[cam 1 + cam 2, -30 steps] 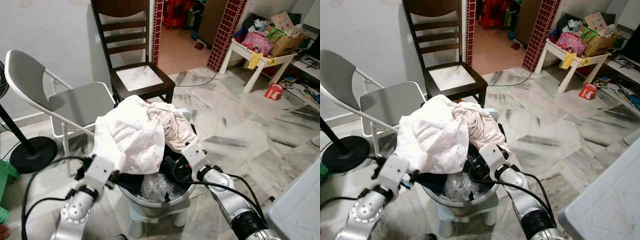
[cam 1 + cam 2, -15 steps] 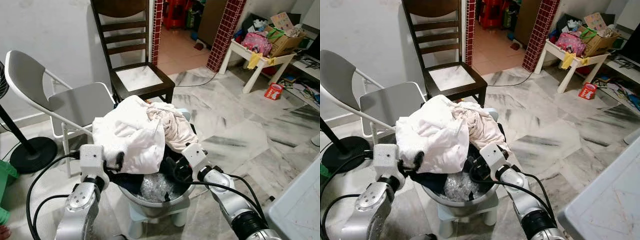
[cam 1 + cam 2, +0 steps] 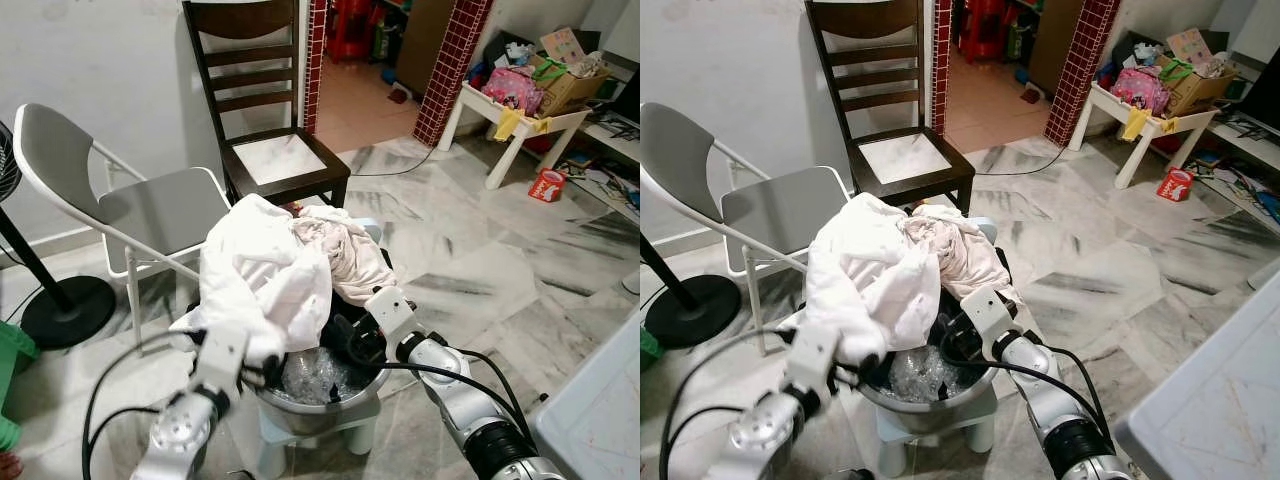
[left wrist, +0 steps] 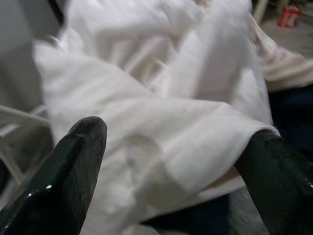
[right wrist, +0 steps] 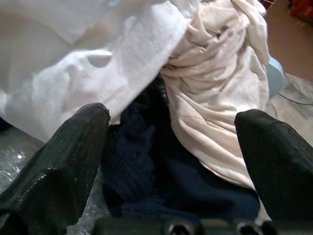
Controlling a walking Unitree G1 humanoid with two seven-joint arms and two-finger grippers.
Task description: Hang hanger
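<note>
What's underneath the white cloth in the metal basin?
Under the white cloth lie a dark navy garment and crinkled clear plastic in the metal basin. Anything deeper is covered; no hanger visible.

Marble-tiled room, cluttered at the far side

A dark wooden chair (image 3: 265,110) and a grey folding chair (image 3: 110,195) (both unoccupied) stood against the white wall (image 3: 90,60).
</note>
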